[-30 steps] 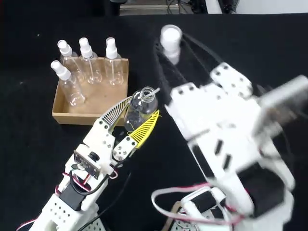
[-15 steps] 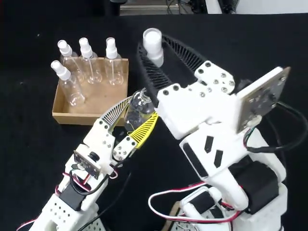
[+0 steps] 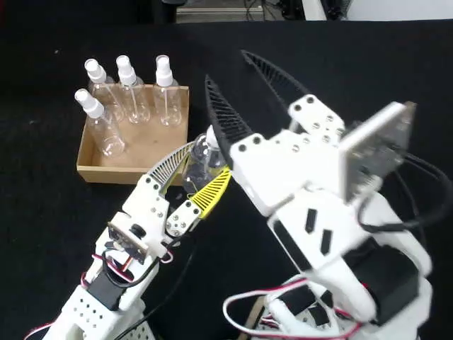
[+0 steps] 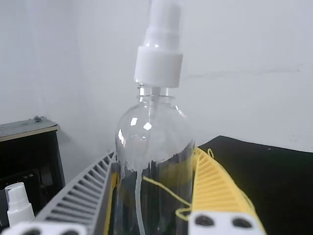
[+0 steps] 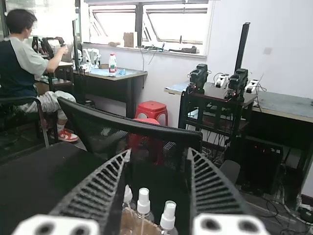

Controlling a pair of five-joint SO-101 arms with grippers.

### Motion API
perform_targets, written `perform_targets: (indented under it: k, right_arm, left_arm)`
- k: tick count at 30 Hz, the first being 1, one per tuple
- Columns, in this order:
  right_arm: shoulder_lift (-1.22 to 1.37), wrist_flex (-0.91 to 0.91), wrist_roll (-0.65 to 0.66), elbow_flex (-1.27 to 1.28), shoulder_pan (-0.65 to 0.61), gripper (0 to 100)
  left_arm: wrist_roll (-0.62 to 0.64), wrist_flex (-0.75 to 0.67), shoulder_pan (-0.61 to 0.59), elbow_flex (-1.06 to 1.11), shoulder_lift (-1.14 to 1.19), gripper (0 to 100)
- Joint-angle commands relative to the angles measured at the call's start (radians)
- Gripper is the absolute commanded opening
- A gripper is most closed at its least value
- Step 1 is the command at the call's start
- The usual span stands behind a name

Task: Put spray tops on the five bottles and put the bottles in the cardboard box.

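High view: the left gripper (image 3: 209, 159) comes up from seven o'clock and is clamped on a clear bottle (image 3: 202, 170), its white finger on one side of the body and its yellow finger on the other. The bottle is held roughly upright above the black table (image 3: 42, 227), just off the cardboard box (image 3: 120, 173), which lies at ten o'clock from it. Four bottles (image 3: 134, 99) with white spray heads stand inside the box.

The right gripper (image 3: 225, 64) hangs at twelve to one o'clock from the held bottle. Its black fingers are spread wide with nothing between them, and the nearer finger crosses in front of the bottle's neck.

The left wrist view shows the bottle (image 4: 151, 147) between the grey and yellow fingers of the left gripper (image 4: 154, 156). A white spray top (image 4: 159, 58) sits on its neck with the dip tube hanging inside. Whether it is screwed fully down cannot be told.

In the right wrist view the right gripper (image 5: 159, 152) stands open and empty, apart from the boxed bottles (image 5: 143, 198) seen beyond its fingers.
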Motion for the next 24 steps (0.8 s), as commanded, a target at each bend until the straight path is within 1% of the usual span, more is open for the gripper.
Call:
perform_targets:
  k: [1,6,8,13,17,19,21,24]
  right_arm:
    - [0.012,0.046,-0.041,-0.097,-0.012,14.1]
    - [0.01,0.048,-0.043,-0.111,-0.005,13.8]
    - [0.01,0.044,-0.044,-0.113,0.029,13.8]
    - [0.018,0.058,-0.048,-0.143,0.195,13.7]
    - [0.064,0.097,-0.04,-0.104,0.331,13.7]
    - [0.093,0.132,-0.04,-0.045,0.42,13.7]
    - [0.108,0.176,-0.041,0.05,0.537,13.8]
    - [0.108,0.193,-0.046,0.254,0.664,13.8]
  left_arm:
    - [0.005,0.0,0.005,0.019,-0.009,3]
    - [0.006,0.0,0.005,0.019,-0.009,3]
    - [0.006,0.0,0.01,0.019,-0.009,3]
    - [0.006,0.0,0.005,0.019,-0.009,3]
    - [0.006,0.0,0.005,0.019,-0.009,3]
    - [0.006,0.0,0.005,0.019,-0.009,3]
    - [0.006,0.0,0.005,0.019,-0.009,3]
    - [0.006,0.0,0.005,0.019,-0.009,3]
